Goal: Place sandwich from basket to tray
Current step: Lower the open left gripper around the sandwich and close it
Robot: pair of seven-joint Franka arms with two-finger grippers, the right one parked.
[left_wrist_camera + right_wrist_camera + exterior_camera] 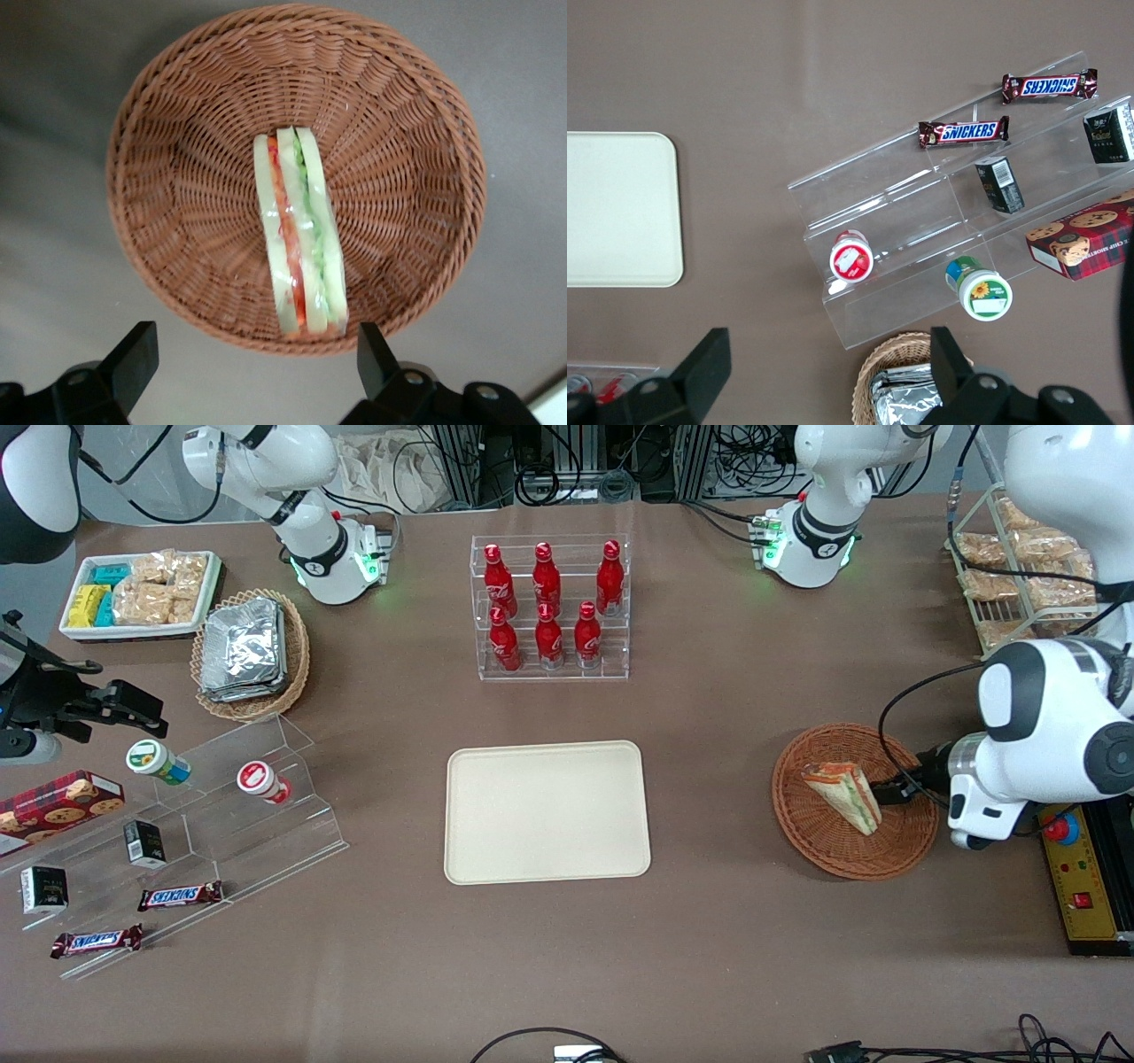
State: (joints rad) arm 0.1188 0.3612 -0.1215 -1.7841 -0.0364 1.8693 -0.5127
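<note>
- Front view: gripper [890, 790] mostly hidden by the arm's own wrist; only a dark tip shows over the basket [819, 841], just beside the sandwich [846, 793].
- Wrist view: fingers [133, 354] cut off at the frame edge, spread wide, holding nothing.
- Sandwich lies inside the basket, standing on edge, filling layers facing up, between the finger lines but apart from them.
- Tray [547, 812] sits mid-tabletop, toward the parked arm from the basket.

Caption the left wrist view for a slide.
Open gripper poised above the wrapped sandwich lying in the wicker basket.
</note>
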